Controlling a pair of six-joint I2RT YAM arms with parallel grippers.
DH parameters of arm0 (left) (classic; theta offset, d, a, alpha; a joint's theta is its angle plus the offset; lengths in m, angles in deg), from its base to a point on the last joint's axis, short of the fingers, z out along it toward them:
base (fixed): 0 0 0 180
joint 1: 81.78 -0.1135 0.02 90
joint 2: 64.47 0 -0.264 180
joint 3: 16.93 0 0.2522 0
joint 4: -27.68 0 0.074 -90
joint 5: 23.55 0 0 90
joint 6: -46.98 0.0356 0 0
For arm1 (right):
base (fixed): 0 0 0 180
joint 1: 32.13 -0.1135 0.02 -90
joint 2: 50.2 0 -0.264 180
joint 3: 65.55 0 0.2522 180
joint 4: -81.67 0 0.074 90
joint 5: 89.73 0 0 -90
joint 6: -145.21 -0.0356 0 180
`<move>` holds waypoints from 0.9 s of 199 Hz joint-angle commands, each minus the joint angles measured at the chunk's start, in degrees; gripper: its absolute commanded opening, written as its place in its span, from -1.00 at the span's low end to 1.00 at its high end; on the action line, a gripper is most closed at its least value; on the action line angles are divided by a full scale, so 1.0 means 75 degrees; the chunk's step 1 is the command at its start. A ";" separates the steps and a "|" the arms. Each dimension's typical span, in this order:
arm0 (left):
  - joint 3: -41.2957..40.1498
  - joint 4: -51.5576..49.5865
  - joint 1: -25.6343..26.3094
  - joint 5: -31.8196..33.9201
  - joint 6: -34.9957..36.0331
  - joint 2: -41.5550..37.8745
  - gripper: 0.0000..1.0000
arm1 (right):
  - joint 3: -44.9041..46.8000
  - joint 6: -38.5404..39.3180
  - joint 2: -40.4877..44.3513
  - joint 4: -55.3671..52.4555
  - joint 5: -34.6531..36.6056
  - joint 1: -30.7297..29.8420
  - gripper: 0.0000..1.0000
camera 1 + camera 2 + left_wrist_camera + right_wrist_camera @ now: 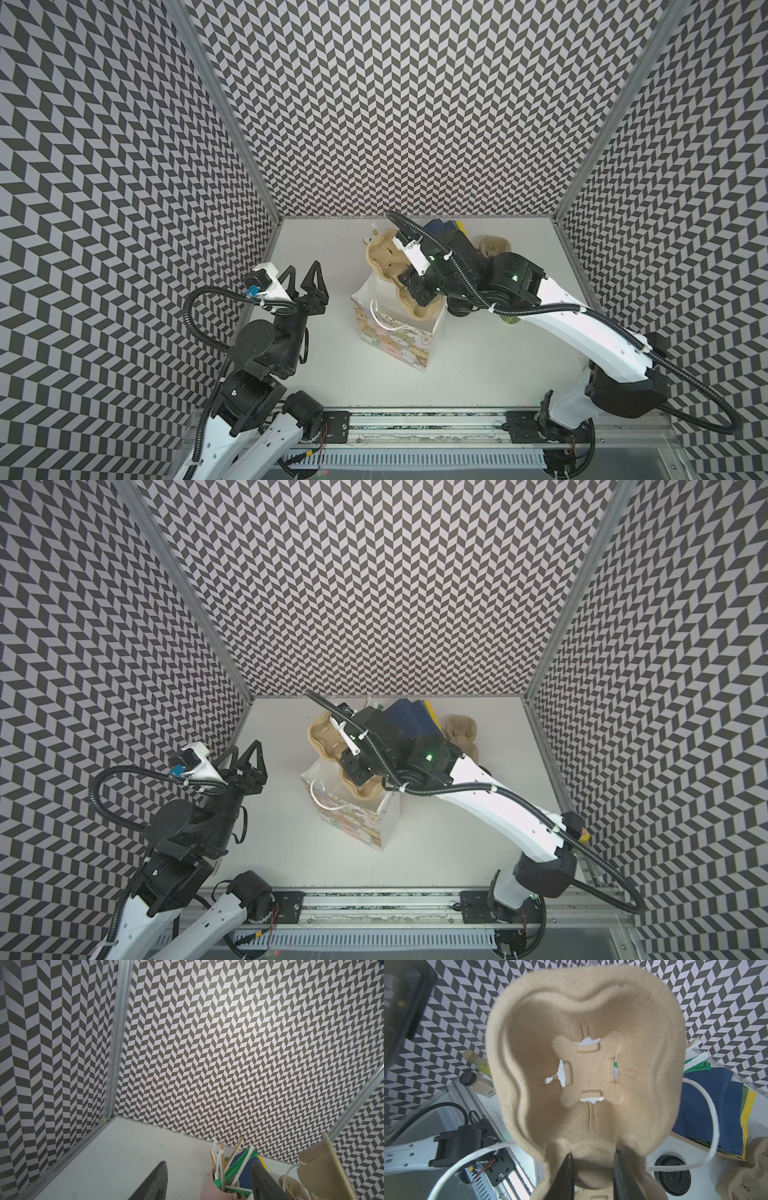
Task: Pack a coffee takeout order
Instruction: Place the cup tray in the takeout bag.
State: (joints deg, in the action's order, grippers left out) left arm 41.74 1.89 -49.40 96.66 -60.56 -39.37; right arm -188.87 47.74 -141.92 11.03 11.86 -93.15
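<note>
Right gripper (593, 1159) is clamped on the narrow middle of the tan pulp cup carrier (591, 1072), its two dark fingers (566, 1176) pinching the pulp between them. In both top views the carrier hangs tilted over the gift bag (399, 336), lower end inside the bag's open mouth, upper end sticking out toward the back wall. The bag stands upright around the middle of the table (478, 365) and is printed with pastel cartoon animals; no words can be made out on it. One white rope handle (715, 1124) loops beside the carrier in the right wrist view.

Left gripper (305, 266) stands with its jaws apart and nothing between them, well off to the bag's left.

At the back of the table the dark blue napkin (708, 1105) lies on top of green and yellow ones, the black lid (672, 1174) lies on the table near them, and the spare carriers (492, 245) sit just beside the napkins. A pink cup (220, 1188) holds stirrers and wrapped straws; the print on the wrappers is too small to read. A black-capped bottle (475, 1082) carries a pale label, its text likewise illegible
</note>
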 commanded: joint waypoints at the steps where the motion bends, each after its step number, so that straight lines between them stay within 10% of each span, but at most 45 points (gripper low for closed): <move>1: -0.0079 0.0142 0.0008 0.0178 -0.0029 -0.0031 0.28 | -0.0157 0.0408 -0.0063 0.0190 0.0414 -0.0053 -1.00; 179: -0.0128 0.0202 0.0018 0.0166 0.0036 -0.0028 0.28 | 0.1277 0.0266 0.0437 -0.0286 0.0123 -0.0311 -1.00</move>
State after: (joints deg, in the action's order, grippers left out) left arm 41.28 1.93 -49.40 96.84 -60.52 -39.35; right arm -179.47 49.51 -140.85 8.98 13.70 -94.50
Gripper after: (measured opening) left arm 0.642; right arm 0.263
